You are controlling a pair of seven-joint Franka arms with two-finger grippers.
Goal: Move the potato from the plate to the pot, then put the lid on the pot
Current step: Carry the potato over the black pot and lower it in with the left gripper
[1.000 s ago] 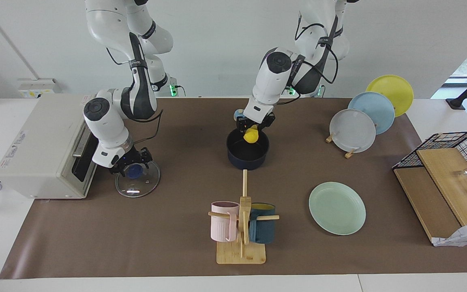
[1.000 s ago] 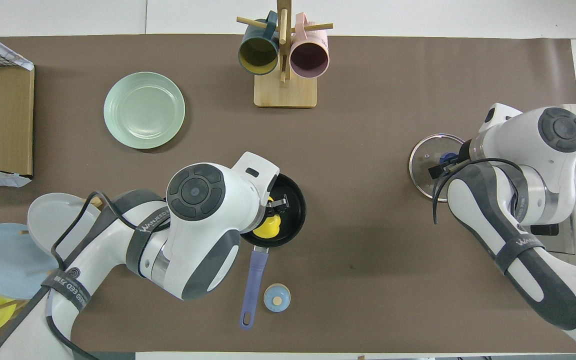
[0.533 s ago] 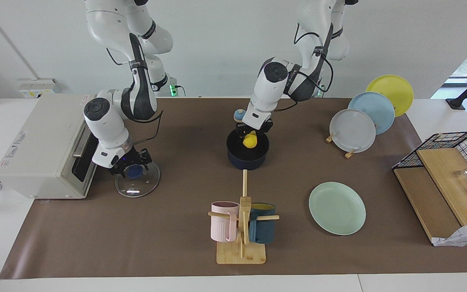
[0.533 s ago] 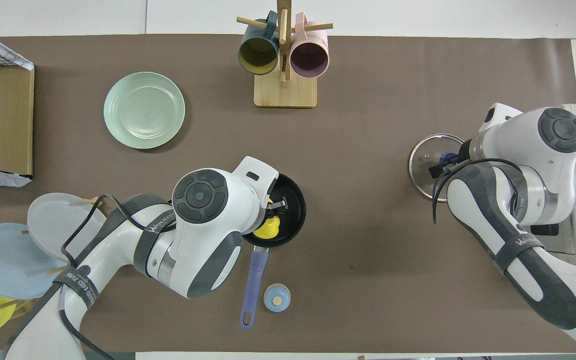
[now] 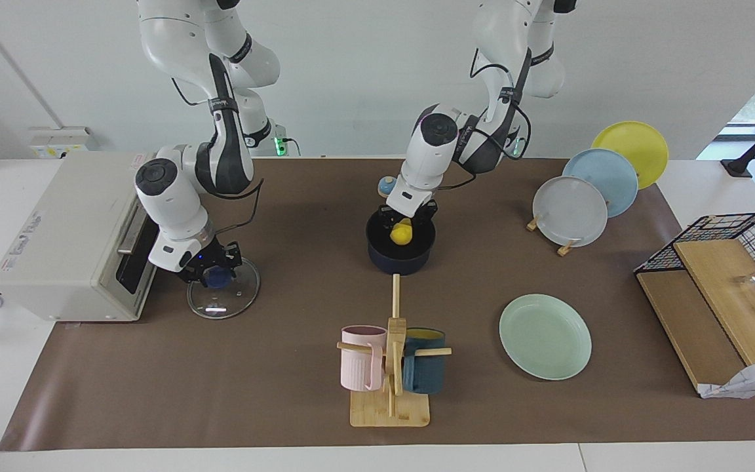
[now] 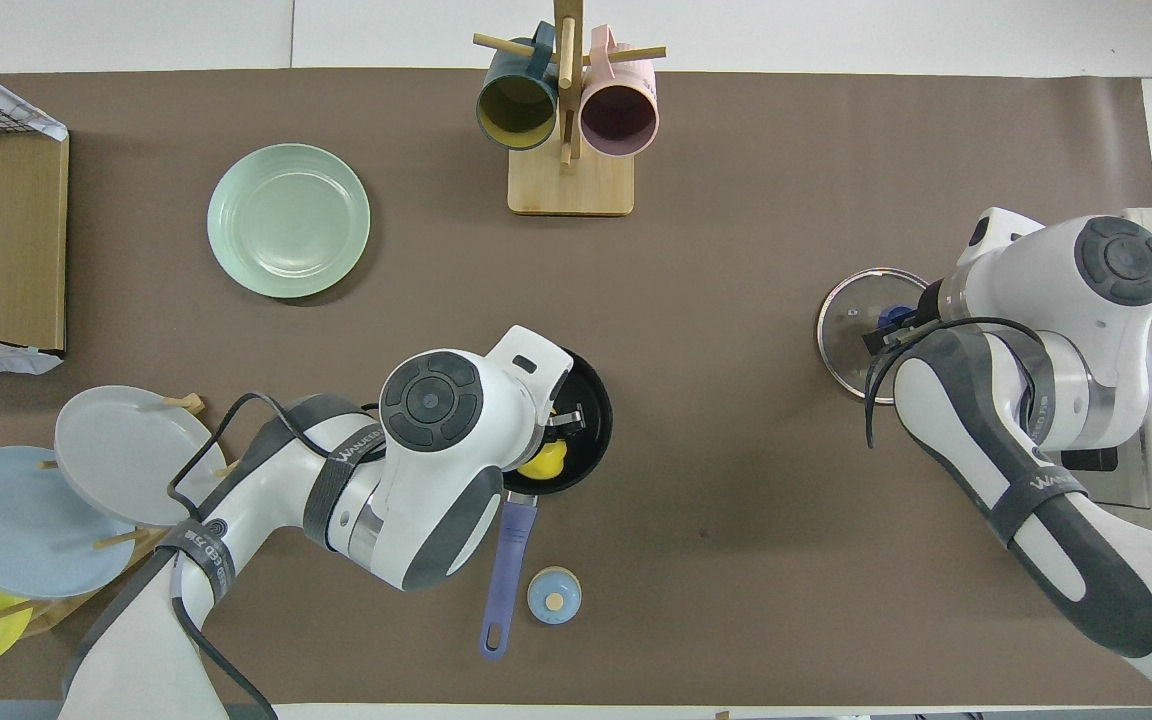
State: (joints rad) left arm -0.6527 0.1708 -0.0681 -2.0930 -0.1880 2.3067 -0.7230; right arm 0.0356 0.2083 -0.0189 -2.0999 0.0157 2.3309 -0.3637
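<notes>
The yellow potato [image 5: 402, 233] [image 6: 544, 460] hangs low inside the dark navy pot [image 5: 400, 261] [image 6: 593, 400], with my left gripper [image 5: 407, 219] shut on it from above. The pot's blue handle [image 6: 506, 565] points toward the robots. The mint-green plate [image 5: 544, 335] [image 6: 288, 220] lies bare, farther from the robots, toward the left arm's end. The glass lid [image 5: 225, 299] [image 6: 848, 330] lies flat in front of the toaster oven. My right gripper [image 5: 215, 270] [image 6: 891, 325] is down on it, shut on its blue knob.
A toaster oven [image 5: 69, 236] stands at the right arm's end. A wooden mug rack [image 5: 390, 393] with two mugs is farther from the robots than the pot. A small blue bell [image 6: 553, 595] sits beside the pot's handle. Upright plates [image 5: 571, 210] and a wire basket [image 5: 731, 229] stand at the left arm's end.
My left gripper has lowered the potato deeper into the pot. My right gripper has closed its fingers on the lid's knob; the lid has not moved.
</notes>
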